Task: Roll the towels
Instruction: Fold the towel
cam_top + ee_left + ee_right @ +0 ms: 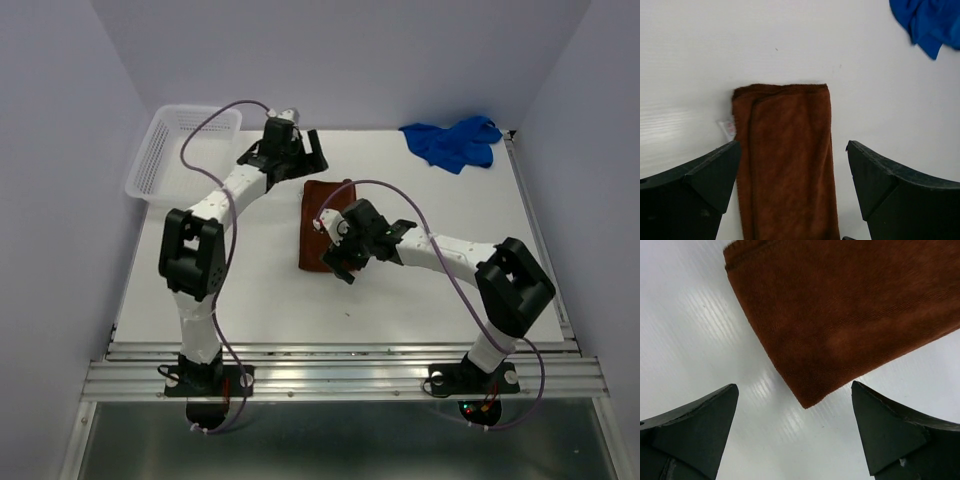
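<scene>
Left wrist: white tag (727, 127) on brown towel (785, 165); unreadable

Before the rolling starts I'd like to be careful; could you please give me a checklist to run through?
1. Brown towel folded flat in a strip: ok.
2. Left gripper open, fingers either side of it: ok.
3. Right gripper open over a near corner: ok.
4. An edge gripped: not ok, neither holds it.
5. Blue towel lies apart: ok.
6. Finger height above table: left high, right low.
</scene>
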Controlling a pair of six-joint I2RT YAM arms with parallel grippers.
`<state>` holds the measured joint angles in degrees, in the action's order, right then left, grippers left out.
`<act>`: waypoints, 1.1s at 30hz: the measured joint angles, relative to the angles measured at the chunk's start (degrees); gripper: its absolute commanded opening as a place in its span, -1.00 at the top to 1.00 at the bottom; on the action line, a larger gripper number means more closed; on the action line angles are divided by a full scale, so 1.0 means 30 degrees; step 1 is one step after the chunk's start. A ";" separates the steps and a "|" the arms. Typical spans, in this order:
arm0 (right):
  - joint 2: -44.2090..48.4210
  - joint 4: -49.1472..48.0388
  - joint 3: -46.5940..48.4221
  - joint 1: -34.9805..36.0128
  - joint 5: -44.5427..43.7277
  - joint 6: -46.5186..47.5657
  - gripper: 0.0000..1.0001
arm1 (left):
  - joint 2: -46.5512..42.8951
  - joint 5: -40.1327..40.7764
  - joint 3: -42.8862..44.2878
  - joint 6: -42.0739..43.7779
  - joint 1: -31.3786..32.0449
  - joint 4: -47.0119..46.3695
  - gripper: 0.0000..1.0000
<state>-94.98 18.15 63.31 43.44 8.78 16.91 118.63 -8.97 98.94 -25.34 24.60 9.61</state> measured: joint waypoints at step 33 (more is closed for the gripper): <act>-0.2011 0.1428 0.0452 0.2368 -0.5129 0.0816 -0.26 | -0.9595 0.3308 -1.2233 -0.2718 -0.2244 0.0452 -0.98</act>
<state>-101.01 22.44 64.66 50.54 -6.61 19.35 89.84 0.95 62.24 -33.50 17.87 10.96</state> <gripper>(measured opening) 0.671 0.986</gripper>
